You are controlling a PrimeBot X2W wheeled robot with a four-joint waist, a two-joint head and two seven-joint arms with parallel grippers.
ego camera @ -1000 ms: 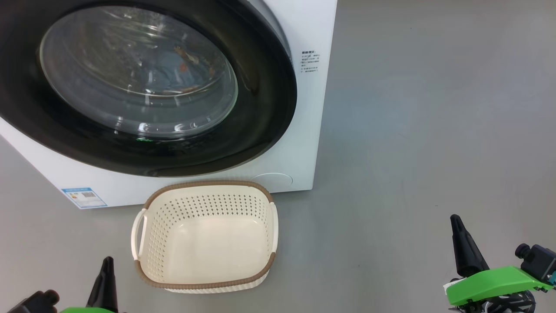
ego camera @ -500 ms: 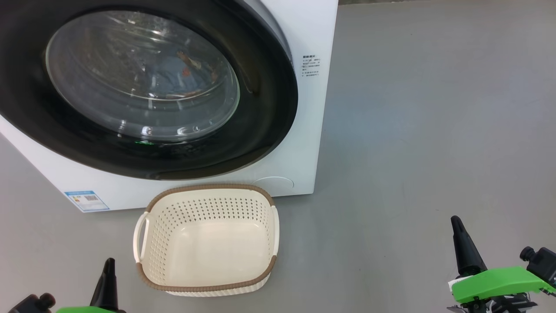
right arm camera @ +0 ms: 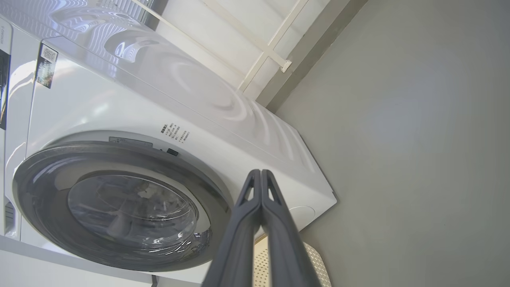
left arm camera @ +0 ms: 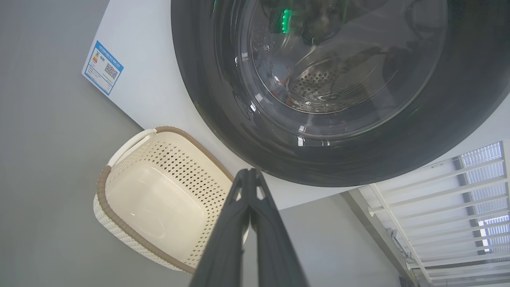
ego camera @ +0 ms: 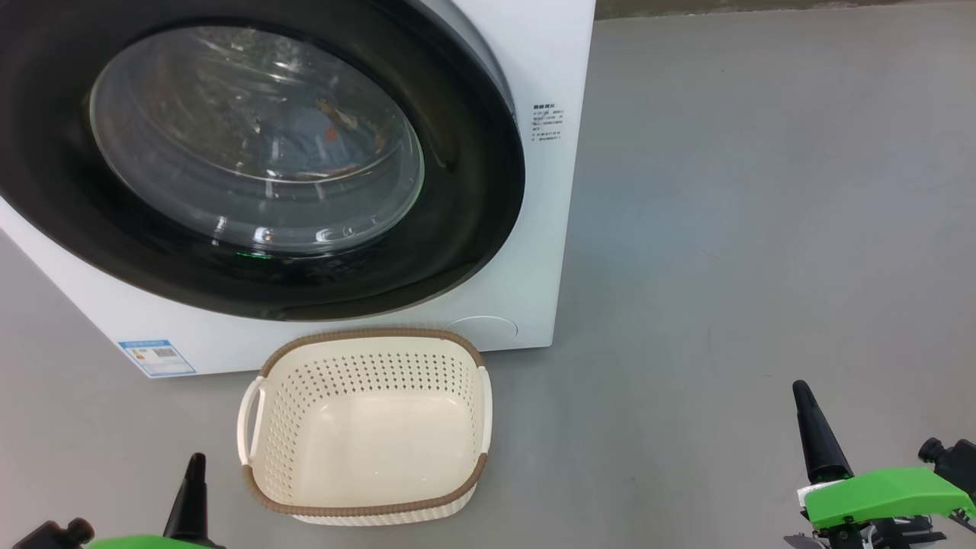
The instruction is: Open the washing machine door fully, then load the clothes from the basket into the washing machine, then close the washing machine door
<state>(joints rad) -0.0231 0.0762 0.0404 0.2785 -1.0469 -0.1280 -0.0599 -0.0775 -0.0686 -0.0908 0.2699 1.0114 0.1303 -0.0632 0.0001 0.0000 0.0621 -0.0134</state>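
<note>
The white washing machine (ego camera: 550, 229) stands ahead, and its black-rimmed door (ego camera: 473, 191) lies closed against the front. Through the glass I see light-blue clothes (ego camera: 305, 130) with orange marks inside the drum. The cream basket (ego camera: 366, 337) sits empty on the floor just below the door. My left gripper (ego camera: 197, 461) is shut at the lower left, near the basket's left corner. My right gripper (ego camera: 801, 390) is shut at the lower right, well away from the basket. In the wrist views the left gripper (left arm camera: 249, 173) and right gripper (right arm camera: 259, 173) show their fingers pressed together, holding nothing.
Grey floor spreads to the right of the machine. A blue label (ego camera: 156, 357) and a round filter cover (ego camera: 482, 328) mark the machine's lower front. A white railing (left arm camera: 438, 191) stands beyond the machine.
The whole head picture has slid slightly down and right, so the camera has moved. Door, basket and both grippers keep their places relative to each other.
</note>
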